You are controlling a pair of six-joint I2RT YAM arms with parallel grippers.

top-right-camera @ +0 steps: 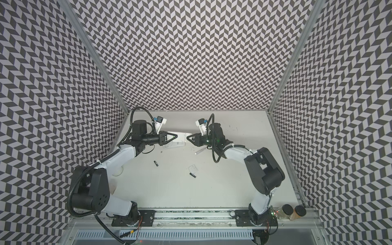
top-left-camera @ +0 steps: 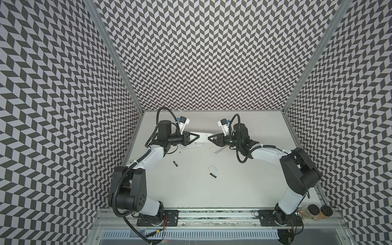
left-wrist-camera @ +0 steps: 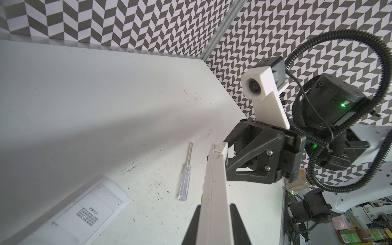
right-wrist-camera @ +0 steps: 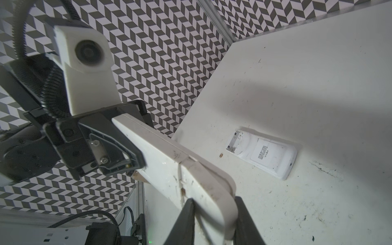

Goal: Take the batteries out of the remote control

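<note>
A white remote control [top-left-camera: 204, 137] [top-right-camera: 181, 137] hangs in the air at the back of the table, held by my left arm. My left gripper [top-left-camera: 199, 136] [left-wrist-camera: 215, 214] is shut on one end of it. At the other end my right gripper [top-left-camera: 209, 138] [right-wrist-camera: 214, 203] is opening, where a curved white cover [right-wrist-camera: 212, 191] stands off the remote's back. Two black batteries [top-left-camera: 175, 169] [top-left-camera: 213, 175] lie loose on the table, nearer the front than the grippers. No battery shows inside the held remote.
A second white remote [top-left-camera: 192, 145] [right-wrist-camera: 265, 153] lies back-up on the table under the held one, its battery bay [right-wrist-camera: 234, 141] open. A clear-handled screwdriver [top-left-camera: 219, 151] [left-wrist-camera: 185, 176] lies near my right gripper. A clear plastic piece [top-left-camera: 212, 169] lies mid-table. Two jars [top-left-camera: 314, 211] stand front right.
</note>
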